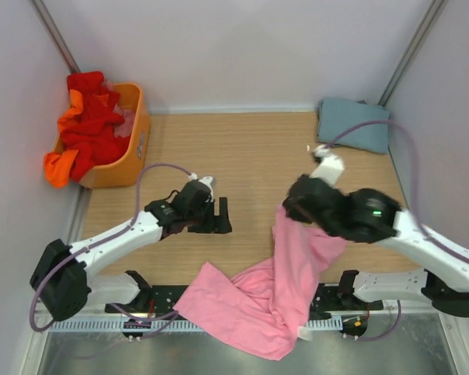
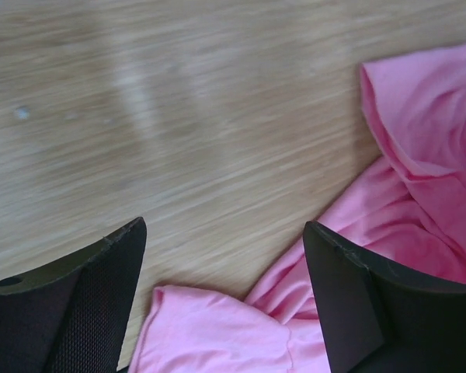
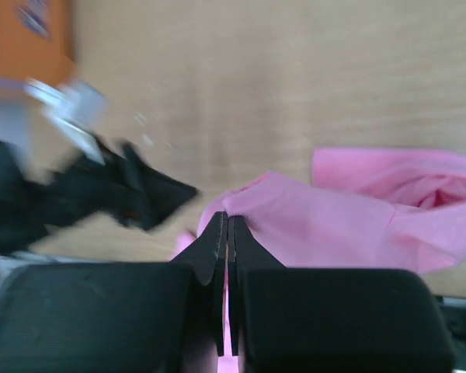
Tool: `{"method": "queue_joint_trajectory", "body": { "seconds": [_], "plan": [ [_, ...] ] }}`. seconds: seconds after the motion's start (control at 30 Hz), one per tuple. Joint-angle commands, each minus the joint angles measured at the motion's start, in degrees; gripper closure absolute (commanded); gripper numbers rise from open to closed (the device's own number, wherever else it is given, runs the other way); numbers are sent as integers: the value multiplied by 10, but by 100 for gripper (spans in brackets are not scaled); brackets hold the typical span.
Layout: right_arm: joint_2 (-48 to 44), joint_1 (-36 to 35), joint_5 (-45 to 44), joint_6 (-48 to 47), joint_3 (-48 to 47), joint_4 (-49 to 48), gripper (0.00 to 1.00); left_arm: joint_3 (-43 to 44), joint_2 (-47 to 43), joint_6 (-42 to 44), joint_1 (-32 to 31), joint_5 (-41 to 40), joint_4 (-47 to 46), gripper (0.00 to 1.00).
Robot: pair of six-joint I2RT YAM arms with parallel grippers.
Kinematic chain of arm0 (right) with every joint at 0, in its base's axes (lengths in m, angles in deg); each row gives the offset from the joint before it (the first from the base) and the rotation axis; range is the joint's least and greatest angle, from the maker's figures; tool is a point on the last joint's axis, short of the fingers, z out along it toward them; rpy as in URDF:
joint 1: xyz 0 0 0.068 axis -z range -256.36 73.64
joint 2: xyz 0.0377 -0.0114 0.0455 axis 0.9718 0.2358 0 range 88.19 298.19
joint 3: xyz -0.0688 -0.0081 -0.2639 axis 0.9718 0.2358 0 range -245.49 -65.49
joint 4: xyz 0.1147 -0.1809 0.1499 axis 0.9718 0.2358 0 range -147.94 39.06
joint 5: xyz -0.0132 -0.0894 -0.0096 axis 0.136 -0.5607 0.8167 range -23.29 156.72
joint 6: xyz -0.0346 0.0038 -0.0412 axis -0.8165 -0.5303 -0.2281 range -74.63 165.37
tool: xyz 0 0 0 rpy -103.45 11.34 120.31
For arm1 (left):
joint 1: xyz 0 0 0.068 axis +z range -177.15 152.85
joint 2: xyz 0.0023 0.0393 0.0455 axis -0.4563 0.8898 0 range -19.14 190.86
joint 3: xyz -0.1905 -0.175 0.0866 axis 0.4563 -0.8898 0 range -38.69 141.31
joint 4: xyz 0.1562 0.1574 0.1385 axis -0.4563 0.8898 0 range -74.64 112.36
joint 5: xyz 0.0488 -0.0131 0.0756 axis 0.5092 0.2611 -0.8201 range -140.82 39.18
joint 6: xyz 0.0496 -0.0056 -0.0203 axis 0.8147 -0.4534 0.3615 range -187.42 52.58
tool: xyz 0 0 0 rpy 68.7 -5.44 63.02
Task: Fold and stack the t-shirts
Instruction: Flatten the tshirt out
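Observation:
A light pink t-shirt lies crumpled at the table's near edge and partly hangs over it. My right gripper is shut on its upper edge and holds that part lifted; the pinched cloth shows in the right wrist view, jaws together. My left gripper is open and empty above the wood, left of the shirt; the pink cloth lies below and between its fingers. A folded grey-blue t-shirt lies at the far right corner. Red and orange t-shirts fill the basket.
An orange plastic basket stands at the far left corner, with cloth hanging over its left side. White walls close the table on three sides. Both arm bases sit on the near edge, on either side of the pink shirt's hanging part.

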Motion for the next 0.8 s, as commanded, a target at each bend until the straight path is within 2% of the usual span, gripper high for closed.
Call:
{"method": "queue_joint_trajectory", "body": {
  "seconds": [0.0,0.1,0.2,0.27,0.43,0.57,0.63,0.77],
  "plan": [
    [-78,32,-143,-6,-102,180,99,54,64,-7,-59,24,-78,18],
    [-88,70,-158,-32,-122,179,99,84,146,-16,-101,52,-125,19],
    [-104,72,-185,-34,-138,174,99,107,233,-30,-135,95,-183,20],
    [-114,73,-193,-45,-145,163,99,139,295,-32,-160,97,-189,21],
    [-135,72,-179,-58,-147,168,99,205,357,-51,-186,47,-193,23],
    [-169,72,-164,-40,-120,178,99,228,354,-67,-194,-17,-193,14],
    [-178,72,-163,-32,-99,176,99,241,376,-77,-197,-48,-183,14],
    [-175,72,-157,-30,-94,176,99,289,422,-97,-209,-113,-111,21]
  ]
}}
